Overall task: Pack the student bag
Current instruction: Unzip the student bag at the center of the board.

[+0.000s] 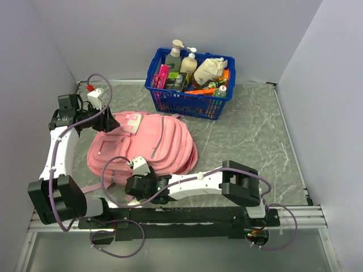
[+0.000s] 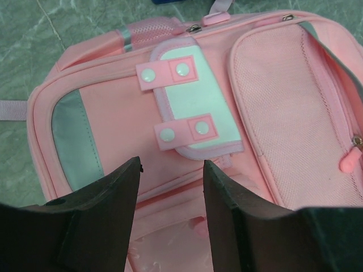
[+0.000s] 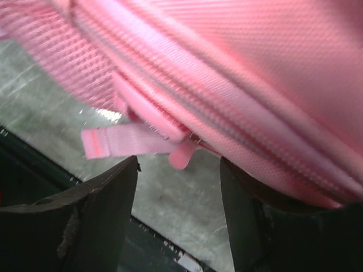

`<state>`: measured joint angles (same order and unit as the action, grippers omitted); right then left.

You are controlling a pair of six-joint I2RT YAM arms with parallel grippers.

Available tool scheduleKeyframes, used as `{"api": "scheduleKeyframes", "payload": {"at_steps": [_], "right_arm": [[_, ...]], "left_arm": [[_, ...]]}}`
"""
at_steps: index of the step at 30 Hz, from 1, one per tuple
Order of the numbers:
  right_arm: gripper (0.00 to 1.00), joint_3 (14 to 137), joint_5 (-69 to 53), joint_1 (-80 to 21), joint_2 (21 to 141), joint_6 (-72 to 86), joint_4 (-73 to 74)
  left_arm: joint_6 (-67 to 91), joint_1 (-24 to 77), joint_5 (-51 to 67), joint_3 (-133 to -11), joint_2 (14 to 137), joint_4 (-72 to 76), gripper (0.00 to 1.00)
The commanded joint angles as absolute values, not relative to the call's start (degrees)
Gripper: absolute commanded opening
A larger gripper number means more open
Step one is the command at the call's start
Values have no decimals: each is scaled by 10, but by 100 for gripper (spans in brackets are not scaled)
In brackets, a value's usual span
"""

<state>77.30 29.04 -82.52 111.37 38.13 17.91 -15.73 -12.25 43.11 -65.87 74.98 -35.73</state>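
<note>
We see the large soft pink fabric backpack (image 1: 148, 146) lying flat beneath our left gripper (image 2: 172, 165), whose jaws stand parted and empty before its grey-white patch (image 2: 195, 102); our right gripper (image 3: 178, 161) gapes wide at the bag's edge, a pink zip pull (image 3: 182, 154) just ahead, ungripped; a blue plastic basket (image 1: 187, 102) stands beyond both.

Pink student bag (image 1: 144, 144), grey-green marbled table (image 1: 244, 141).
The bag has a pale mint-white patch (image 2: 198, 102) with pink tabs (image 2: 167, 73) and grey panels (image 2: 74, 141); the basket (image 1: 190, 103) is dark blue.
</note>
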Motion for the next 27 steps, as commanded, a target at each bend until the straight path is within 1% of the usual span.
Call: {"api": "scheduleKeyframes", "payload": {"at_steps": [1, 5, 8, 10, 14, 18, 20, 23, 24, 26, 27], "right_arm": [[65, 800, 297, -805, 1147, 408, 178], [63, 807, 289, -800, 1153, 410, 178], [58, 822, 302, -799, 1163, 421, 196], [52, 825, 299, -795, 1165, 428, 194], [45, 828, 297, -795, 1167, 430, 196], [33, 837, 296, -792, 1171, 439, 212], [30, 838, 294, -791, 1172, 441, 215], [23, 845, 294, -790, 1178, 446, 228], [17, 846, 294, -791, 1179, 451, 235], [8, 843, 295, -791, 1173, 452, 236], [0, 839, 294, -790, 1169, 453, 238]], "left_arm": [[-167, -124, 425, -677, 749, -333, 52], [-181, -125, 412, -647, 729, -327, 55], [-188, -125, 417, -635, 708, -336, 56], [-200, -125, 424, -632, 700, -348, 55], [-221, -125, 429, -614, 686, -366, 55], [-250, -125, 439, -602, 672, -391, 55], [-269, -124, 442, -597, 662, -413, 55], [-295, -126, 448, -592, 646, -446, 56], [-304, -127, 449, -592, 637, -456, 57], [-329, -133, 454, -593, 628, -486, 57], [-337, -138, 457, -595, 621, -496, 58]]}}
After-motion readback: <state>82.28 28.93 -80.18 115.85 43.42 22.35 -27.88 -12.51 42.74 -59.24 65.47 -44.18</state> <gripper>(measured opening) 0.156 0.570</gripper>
